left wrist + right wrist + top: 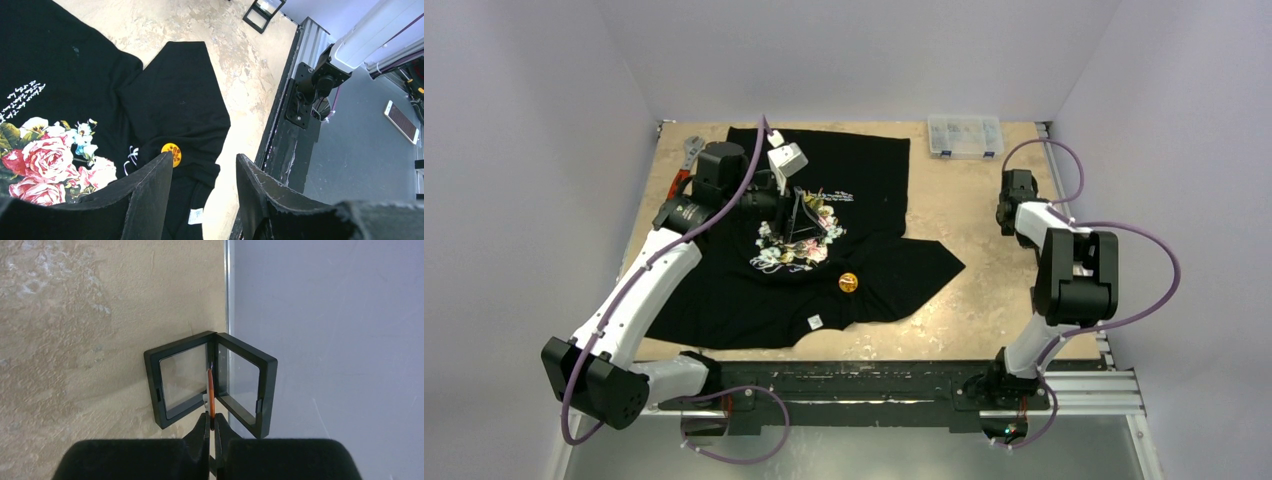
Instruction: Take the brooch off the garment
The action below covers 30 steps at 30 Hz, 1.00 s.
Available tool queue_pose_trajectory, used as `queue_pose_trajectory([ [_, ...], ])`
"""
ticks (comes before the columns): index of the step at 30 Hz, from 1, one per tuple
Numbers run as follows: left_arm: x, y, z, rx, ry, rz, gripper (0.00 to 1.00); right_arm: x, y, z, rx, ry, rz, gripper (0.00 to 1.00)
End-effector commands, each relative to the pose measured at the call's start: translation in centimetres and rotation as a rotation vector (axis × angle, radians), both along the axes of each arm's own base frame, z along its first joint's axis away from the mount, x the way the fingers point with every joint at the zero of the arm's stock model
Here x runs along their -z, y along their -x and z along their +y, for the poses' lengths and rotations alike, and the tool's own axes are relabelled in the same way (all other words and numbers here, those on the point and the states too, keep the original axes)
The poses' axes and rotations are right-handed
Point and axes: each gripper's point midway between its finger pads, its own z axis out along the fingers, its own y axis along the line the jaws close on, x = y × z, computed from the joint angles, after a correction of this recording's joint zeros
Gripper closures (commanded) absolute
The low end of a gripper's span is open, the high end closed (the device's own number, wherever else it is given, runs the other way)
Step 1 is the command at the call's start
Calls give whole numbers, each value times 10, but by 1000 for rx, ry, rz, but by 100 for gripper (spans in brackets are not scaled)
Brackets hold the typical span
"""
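The garment, a black T-shirt with a rose print, lies spread on the table, also seen in the left wrist view. The brooch, a small round yellow-orange pin, sits on the shirt near its lower fold; the tip of a left finger partly covers the brooch. My left gripper hovers open over the floral print with nothing between its fingers. My right gripper is far right, shut on a thin orange disc seen edge-on.
An open black framed case stands just beyond the right fingertips by the table's right edge. A clear compartment box is at the back. A red-handled tool lies back left. A white neck label shows near the front.
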Motion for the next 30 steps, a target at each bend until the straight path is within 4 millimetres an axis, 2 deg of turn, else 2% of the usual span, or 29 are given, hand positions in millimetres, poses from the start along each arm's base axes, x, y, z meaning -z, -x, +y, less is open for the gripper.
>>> queue_pose_trajectory([
  [1, -19, -4, -1, 14, 26, -52, 51, -14, -14, -12, 18, 45, -57, 100],
  [11, -16, -4, 1, 8, 25, -51, 51, 2, -8, -22, 28, 65, -17, 100],
  [20, -15, -4, 1, 1, 25, -41, 51, 16, -12, -25, 23, 61, 5, 99],
  [23, -15, -4, 2, -3, 22, -42, 51, 23, -10, -22, 28, 36, 24, 94],
  [28, -13, -2, 3, -6, 19, -36, 51, 22, -11, -18, 12, 5, 20, 70],
  [30, -12, -1, 4, -6, 19, -34, 51, 20, -12, -16, 6, -17, 21, 66],
])
